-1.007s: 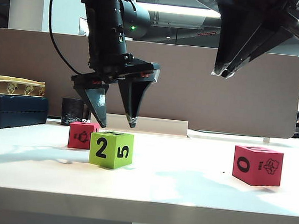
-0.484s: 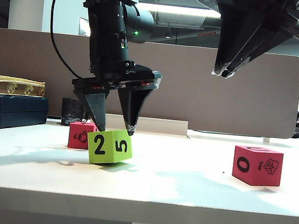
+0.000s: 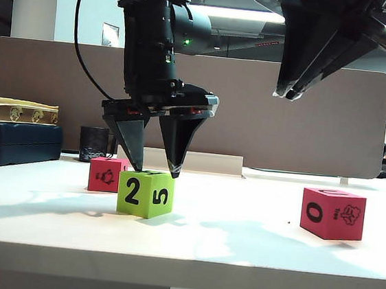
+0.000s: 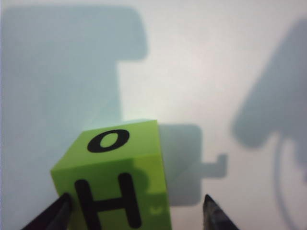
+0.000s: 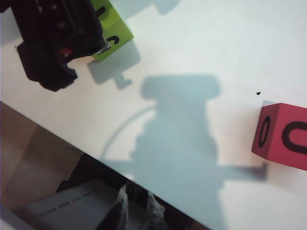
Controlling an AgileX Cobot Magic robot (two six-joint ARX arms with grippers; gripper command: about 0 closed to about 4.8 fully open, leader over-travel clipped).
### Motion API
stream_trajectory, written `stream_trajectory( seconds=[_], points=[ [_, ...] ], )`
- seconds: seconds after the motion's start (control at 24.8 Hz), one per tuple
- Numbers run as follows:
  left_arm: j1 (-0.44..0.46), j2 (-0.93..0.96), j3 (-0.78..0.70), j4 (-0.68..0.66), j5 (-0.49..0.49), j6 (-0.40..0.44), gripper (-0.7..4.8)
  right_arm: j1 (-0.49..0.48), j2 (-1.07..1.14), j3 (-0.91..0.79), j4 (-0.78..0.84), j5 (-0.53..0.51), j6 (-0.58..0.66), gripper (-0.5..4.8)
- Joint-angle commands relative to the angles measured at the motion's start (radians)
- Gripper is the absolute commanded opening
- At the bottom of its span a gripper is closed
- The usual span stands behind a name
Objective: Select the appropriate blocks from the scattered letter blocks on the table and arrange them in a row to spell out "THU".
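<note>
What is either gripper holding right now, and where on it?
Nothing. The left gripper straddles the green block with jaws open; the right gripper hangs shut and empty, high above the table.

Left tool [image 3: 154, 171] straddles block [image 3: 146, 193]; right tool [image 3: 286, 94] aloft.

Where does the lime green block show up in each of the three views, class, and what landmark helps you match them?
Exterior view: green block on the table, left of centre, under the open left tool.
Left wrist view: green block low in the frame, between the tool's tips, H face nearest.
Right wrist view: green block at the top edge, partly behind the left arm.
Shared landmark: the white table.
</note>
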Motion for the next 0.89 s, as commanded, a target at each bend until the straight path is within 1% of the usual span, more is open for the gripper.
stream_trajectory(
  seconds=[0.04, 0.12, 0.24, 0.52, 0.89],
  points=[
    [-0.019, 0.009, -0.004, -0.011, -0.048, 0.003, 3.44, 0.002, -0.003, 0.005, 0.009, 0.001, 0.004, 0.54],
    [-0.022, 0.008, -0.004, -0.016, -0.087, 0.004, 3.44, 0.002, -0.003, 0.005, 0.009, 0.002, 0.009, 0.54],
    [-0.022, -0.001, -0.002, -0.001, -0.106, 0.005, 3.44, 0.002, -0.003, 0.005, 0.012, 0.002, 0.011, 0.54],
    [-0.024, -0.018, 0.061, -0.040, -0.101, 0.002, 3.44, 0.002, -0.003, 0.004, 0.011, 0.002, 0.014, 0.54],
    [-0.022, -0.021, 0.063, -0.030, -0.104, 0.002, 3.45, 0.002, -0.003, 0.004, 0.007, 0.001, 0.015, 0.54]
  ],
)
